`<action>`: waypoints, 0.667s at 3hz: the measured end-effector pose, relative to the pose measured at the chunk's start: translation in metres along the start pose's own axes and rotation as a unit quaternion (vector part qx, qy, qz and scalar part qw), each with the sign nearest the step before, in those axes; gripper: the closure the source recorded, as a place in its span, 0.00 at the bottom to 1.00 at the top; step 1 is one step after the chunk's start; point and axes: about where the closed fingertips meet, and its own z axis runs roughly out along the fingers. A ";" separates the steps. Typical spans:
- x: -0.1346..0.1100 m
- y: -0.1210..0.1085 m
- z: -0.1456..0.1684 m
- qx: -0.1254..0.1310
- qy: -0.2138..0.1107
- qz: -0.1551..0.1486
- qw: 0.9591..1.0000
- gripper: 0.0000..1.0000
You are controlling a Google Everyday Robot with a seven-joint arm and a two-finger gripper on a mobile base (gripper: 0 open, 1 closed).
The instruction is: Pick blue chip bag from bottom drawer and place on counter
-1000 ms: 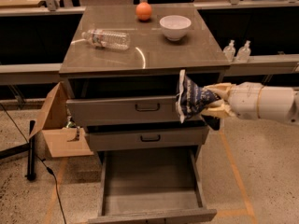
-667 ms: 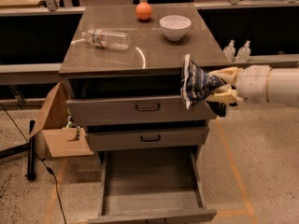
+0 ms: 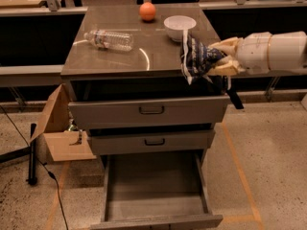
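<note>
My gripper (image 3: 217, 57) reaches in from the right and is shut on the blue chip bag (image 3: 195, 58), a crinkled dark-blue bag with white print. It holds the bag upright over the right front part of the counter (image 3: 110, 56), just in front of the white bowl (image 3: 179, 27). I cannot tell whether the bag touches the counter. The bottom drawer (image 3: 156, 188) is pulled out below, and its grey floor is bare.
A clear water bottle (image 3: 109, 39) lies on the left of the counter and an orange ball (image 3: 147, 11) sits at the back. The top drawer (image 3: 149, 110) stands slightly out. An open cardboard box (image 3: 60, 128) sits on the floor to the left, beside a black cable.
My gripper has lifted the chip bag from in front of the top drawer up to the counter's height and moved it over the right front edge.
</note>
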 end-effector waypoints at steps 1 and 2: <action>-0.012 -0.028 0.027 0.002 0.008 -0.024 1.000 1.00; -0.019 -0.050 0.058 -0.002 0.013 -0.045 0.999 1.00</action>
